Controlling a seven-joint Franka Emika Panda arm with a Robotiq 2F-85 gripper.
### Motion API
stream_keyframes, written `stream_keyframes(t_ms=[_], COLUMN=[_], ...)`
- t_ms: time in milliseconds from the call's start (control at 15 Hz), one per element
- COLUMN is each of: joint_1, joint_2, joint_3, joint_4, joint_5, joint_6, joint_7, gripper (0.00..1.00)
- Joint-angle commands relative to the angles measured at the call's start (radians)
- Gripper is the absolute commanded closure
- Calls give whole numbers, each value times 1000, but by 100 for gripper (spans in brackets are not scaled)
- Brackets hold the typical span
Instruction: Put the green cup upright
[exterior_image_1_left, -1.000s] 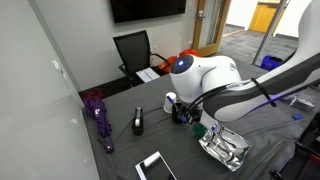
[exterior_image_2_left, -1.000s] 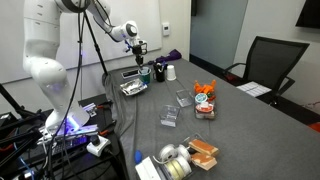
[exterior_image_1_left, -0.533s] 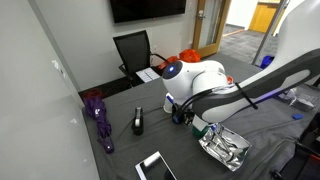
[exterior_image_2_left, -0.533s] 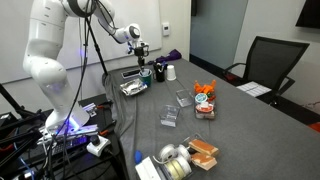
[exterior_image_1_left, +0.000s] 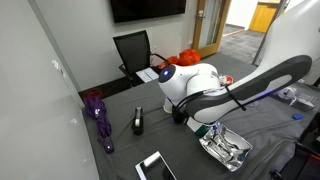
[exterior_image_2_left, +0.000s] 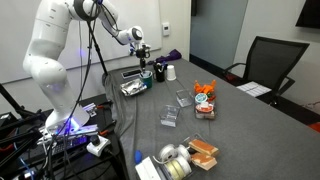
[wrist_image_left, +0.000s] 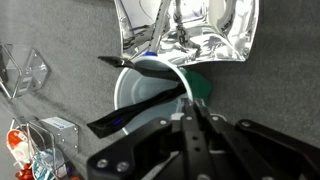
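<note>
In the wrist view the claw (wrist_image_left: 188, 100) is hovering low over the table (wrist_image_left: 60, 120) with its fingers lying close together; whether it is gripping anything cannot be told. The green cup (wrist_image_left: 201, 84) is peeking out right at the fingertips, its axis unclear. Its pale round rim (wrist_image_left: 125, 88) is showing, and a foil tray (wrist_image_left: 200, 30) is lying beyond.

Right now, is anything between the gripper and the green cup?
Nothing visible does. In the wrist view the gripper is right at the green cup; the foil tray lies beyond it, not between.
</note>
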Motion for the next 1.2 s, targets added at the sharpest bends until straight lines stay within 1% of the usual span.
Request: stream_keyframes(t_ms=[0, 400, 533, 600, 667, 800, 867, 933, 1133], joint_1=[8, 4, -2, -6, -8, -19, -35, -43, -88], joint_2=[31, 30, 11, -6, -17, -56, -102, -127, -260], joint_3=[-5, -2, 5, 11, 15, 30, 45, 53, 86], joint_4=[54, 58, 43, 28, 21, -6, -52, -69, -183], joint_5=[6, 1, 8, 14, 19, 39, 58, 80, 172], joint_6=[-53, -33, -25, -22, -18, -1, 70, 91, 199], joint_7=[22, 19, 4, -5, -12, -39, -56, -77, -195], gripper=[63, 20, 6, 2, 0, 0, 0, 0, 0])
